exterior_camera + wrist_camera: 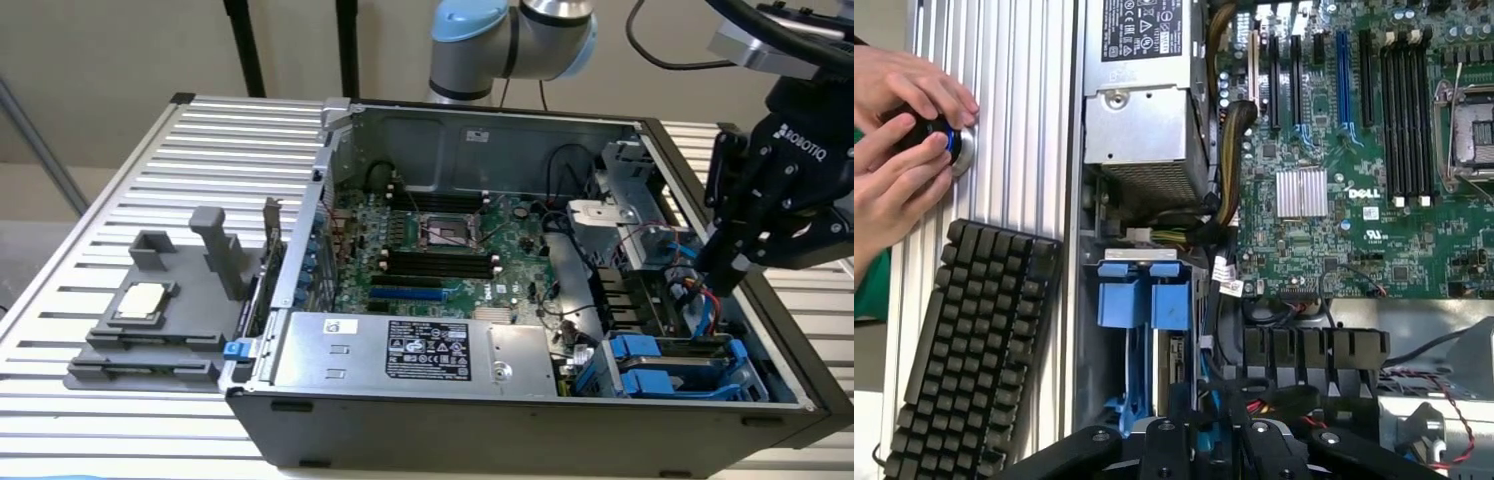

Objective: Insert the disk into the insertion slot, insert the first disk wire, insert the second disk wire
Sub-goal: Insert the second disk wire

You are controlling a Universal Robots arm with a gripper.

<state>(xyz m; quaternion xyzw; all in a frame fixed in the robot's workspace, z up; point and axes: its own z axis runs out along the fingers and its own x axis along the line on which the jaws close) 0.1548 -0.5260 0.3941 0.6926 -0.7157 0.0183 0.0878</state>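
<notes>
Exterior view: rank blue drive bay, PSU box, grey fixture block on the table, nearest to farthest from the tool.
From the tool:
1. Blue drive bay, just below it, at the case's front corner.
2. PSU box, along the front wall, toward the exterior view's left.
3. Grey fixture block, outside the case, far left.

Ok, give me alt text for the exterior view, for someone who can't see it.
A black robot claw reaches into an open computer case above its blue drive bay, by the exterior view's right. A motherboard and silver power supply lie inside; a grey fixture sits outside.
</notes>
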